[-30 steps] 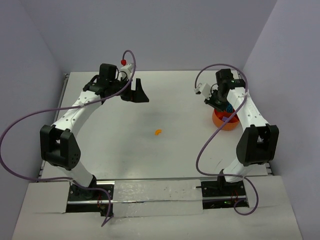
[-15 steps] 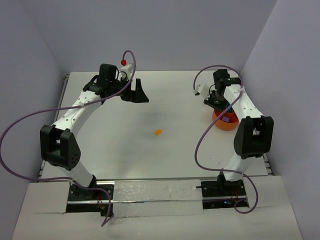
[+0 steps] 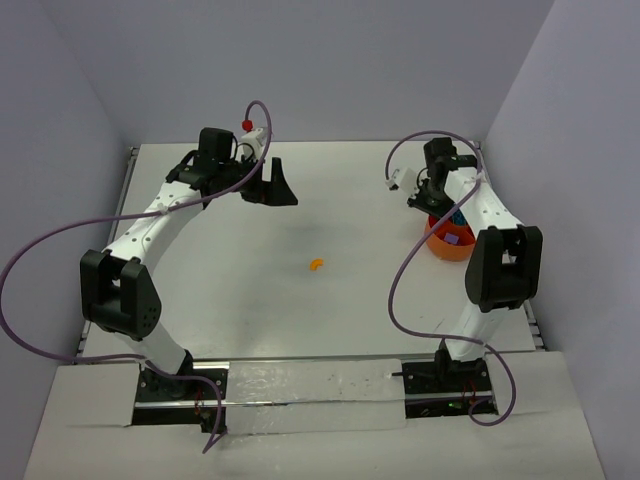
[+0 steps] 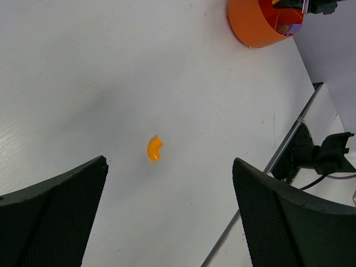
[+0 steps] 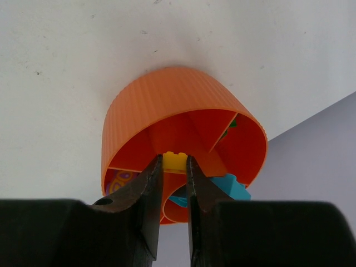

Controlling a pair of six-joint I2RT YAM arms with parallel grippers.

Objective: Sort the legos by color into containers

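Observation:
In the right wrist view my right gripper (image 5: 174, 162) is shut on a small yellow lego (image 5: 174, 160), held just above the divided orange bowl (image 5: 167, 94). A teal lego (image 5: 235, 187), a purple-tan piece (image 5: 119, 179) and a bit of green (image 5: 230, 124) lie in separate compartments. From above, the right gripper (image 3: 437, 198) hangs over the bowl (image 3: 447, 246) at the right. A curved orange lego (image 3: 316, 265) lies alone mid-table. My left gripper (image 3: 272, 186) is open at the back left, well above the table, with the curved lego (image 4: 154, 149) seen between its fingers (image 4: 67, 211).
The table's right edge with its metal rail (image 4: 289, 144) runs close beside the bowl (image 4: 253, 25). Purple cables (image 3: 400, 300) loop from both arms. Grey walls enclose the table on three sides.
The right arm has swung its gripper a little toward the back left over the bowl, and its elbow has drawn in closer. The left arm and the orange lego have not moved.

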